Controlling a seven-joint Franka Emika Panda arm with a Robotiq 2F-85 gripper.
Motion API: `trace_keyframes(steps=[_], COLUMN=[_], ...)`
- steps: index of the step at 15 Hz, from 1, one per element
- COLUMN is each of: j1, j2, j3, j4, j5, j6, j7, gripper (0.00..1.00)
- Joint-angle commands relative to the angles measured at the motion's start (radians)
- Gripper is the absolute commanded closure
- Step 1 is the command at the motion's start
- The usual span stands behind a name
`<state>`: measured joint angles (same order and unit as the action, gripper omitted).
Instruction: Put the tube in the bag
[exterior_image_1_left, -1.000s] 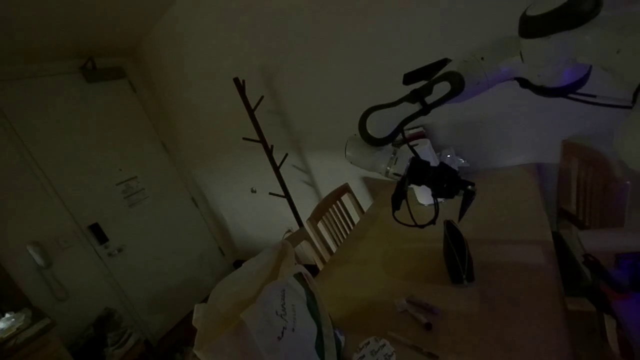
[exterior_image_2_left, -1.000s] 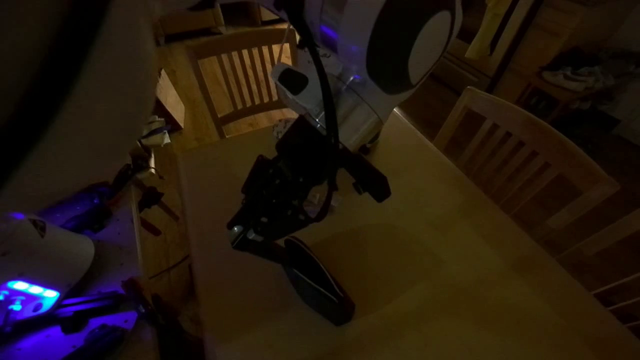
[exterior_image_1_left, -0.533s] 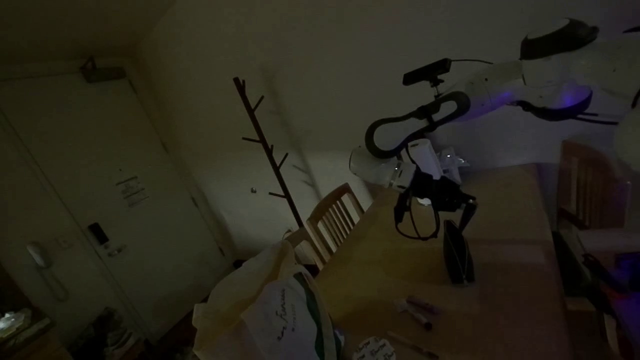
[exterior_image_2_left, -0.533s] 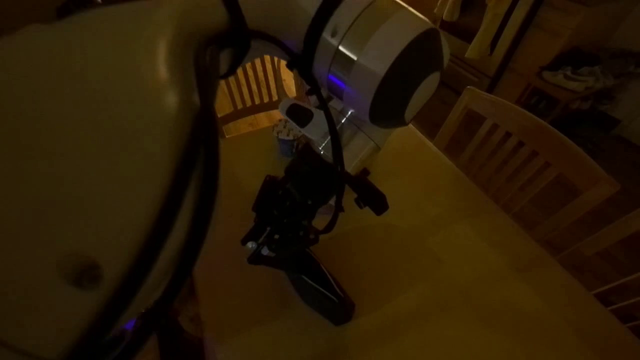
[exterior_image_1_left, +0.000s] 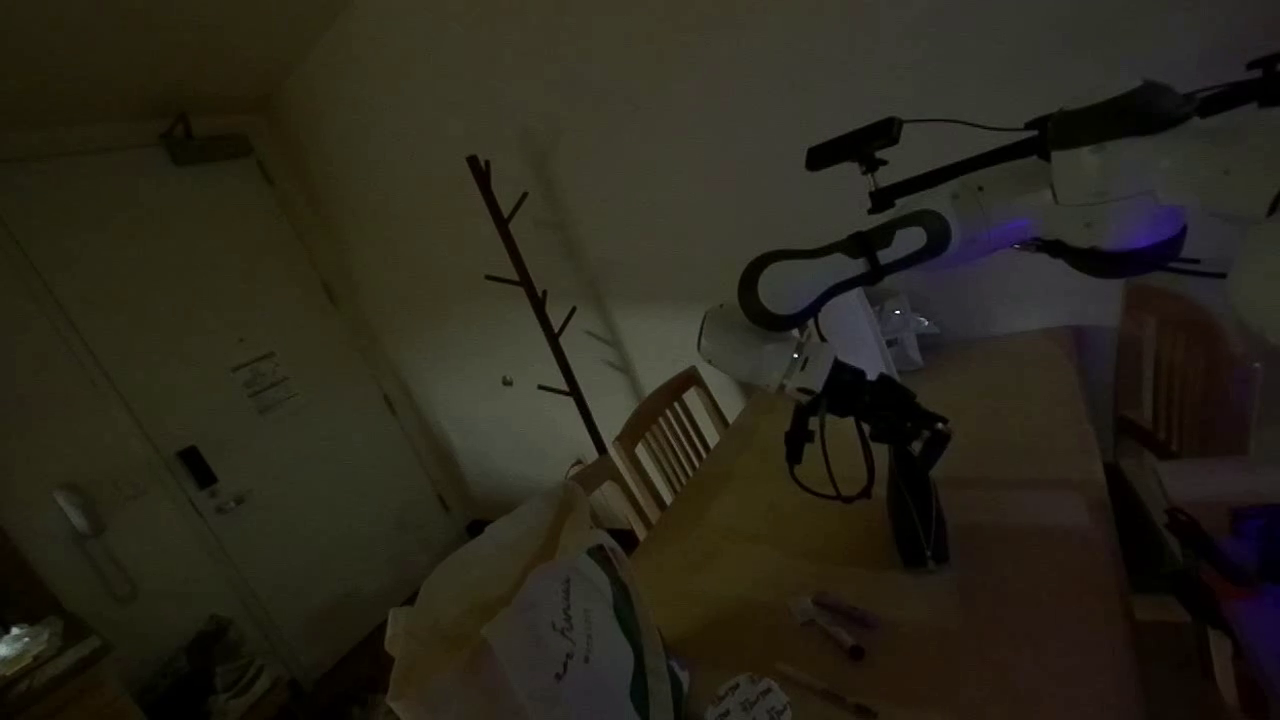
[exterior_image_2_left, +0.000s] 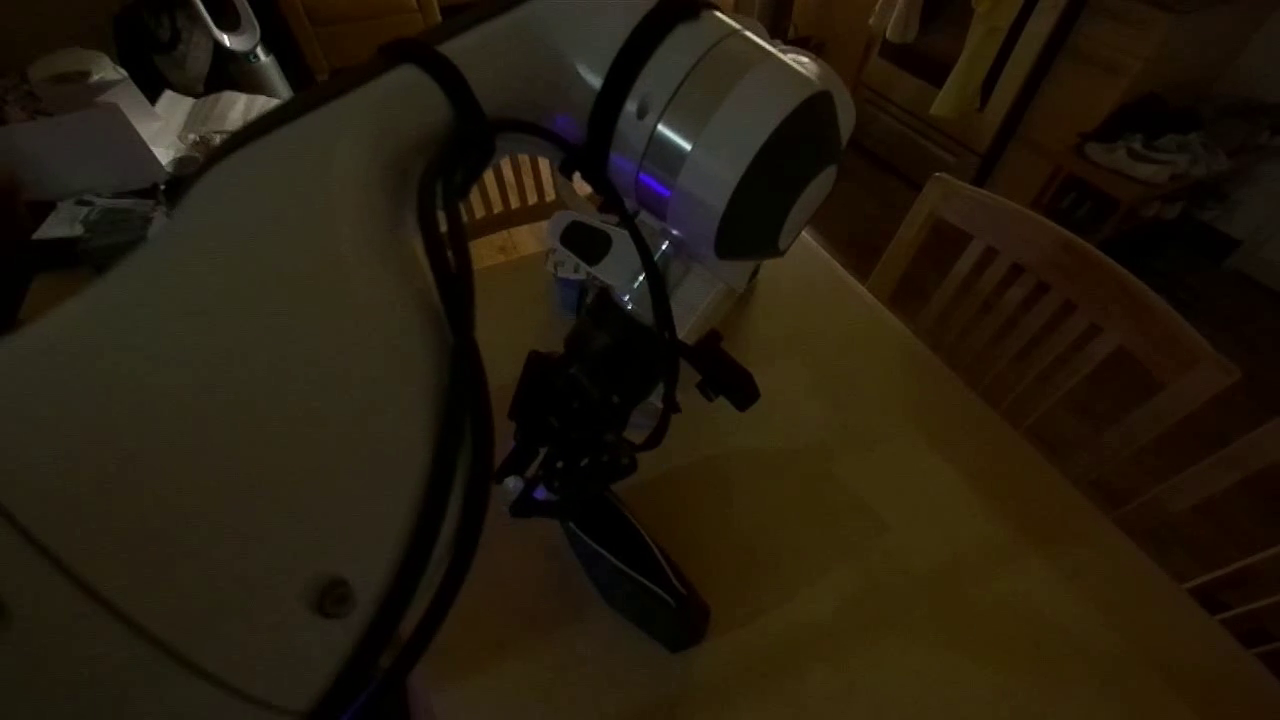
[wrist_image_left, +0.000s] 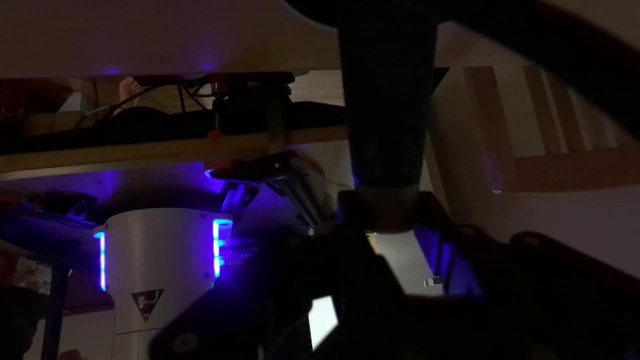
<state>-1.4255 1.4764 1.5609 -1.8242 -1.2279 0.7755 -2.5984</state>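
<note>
a white robot arm (exterior_image_1_left: 1000, 215) bends over a pale wooden table (exterior_image_1_left: 1025, 420) in low light, its black metal gripper (wrist_image_left: 387, 207) clasped around a dark cylindrical tube (wrist_image_left: 387, 115) with a paler end. the tube, seen in the wrist view, is pinched at that paler end, its darker length reaching out beyond the grip. in both exterior views the gripper hangs at one end of a narrow black zip-edged pouch (exterior_image_2_left: 640, 590), which stands on the table with its mouth parted; whether the tube sits over or inside that mouth cannot be told in the shadow. nearer in an exterior view lie two short slim cylinders (exterior_image_1_left: 840, 637), a thin rod (exterior_image_1_left: 825, 690) and a round container with a printed white top (exterior_image_1_left: 750, 700), while a large cream-and-white bag with a green stripe (exterior_image_1_left: 545, 630) fills the near left. farther left, a dark branching coat stand (exterior_image_1_left: 535, 300) rises before a pale wall (exterior_image_1_left: 700, 150).
</note>
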Motion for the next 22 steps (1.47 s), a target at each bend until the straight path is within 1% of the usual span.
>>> trace_keyframes(steps=[1, 4, 7, 8, 10, 11, 12, 14, 16, 18, 21, 22], j1=[-0.023, -0.025, -0.037, -0.041, -0.048, -0.049, -0.056, -0.054, -0.052, -0.05, -0.041, -0.034], j2=[-0.001, -0.003, -0.004, -0.005, -0.007, -0.038, -0.12, -0.16, -0.202, -0.239, -0.296, -0.319], j3=[0.027, 0.036, 0.054, 0.06, 0.079, 0.075, 0.037, 0.028, 0.02, 0.011, -0.026, -0.056], j4=[-0.033, -0.026, -0.023, -0.021, 0.003, 0.017, 0.019, 0.028, 0.02, 0.004, -0.024, 0.006], j5=[0.042, 0.045, 0.038, 0.032, 0.004, 0.012, 0.062, 0.078, 0.087, 0.091, 0.082, 0.125], j6=[0.019, 0.012, 0.012, 0.012, -0.002, 0.008, 0.075, 0.131, 0.223, 0.339, 0.524, 0.497], j7=[0.0, 0.0, 0.0, 0.0, 0.0, 0.018, 0.041, 0.126, 0.193, 0.252, 0.354, 0.267], gripper=[0.42, 0.25, 0.05, 0.02, 0.0, 0.0, 0.0, 0.0, 0.0, 0.0, 0.0, 0.0])
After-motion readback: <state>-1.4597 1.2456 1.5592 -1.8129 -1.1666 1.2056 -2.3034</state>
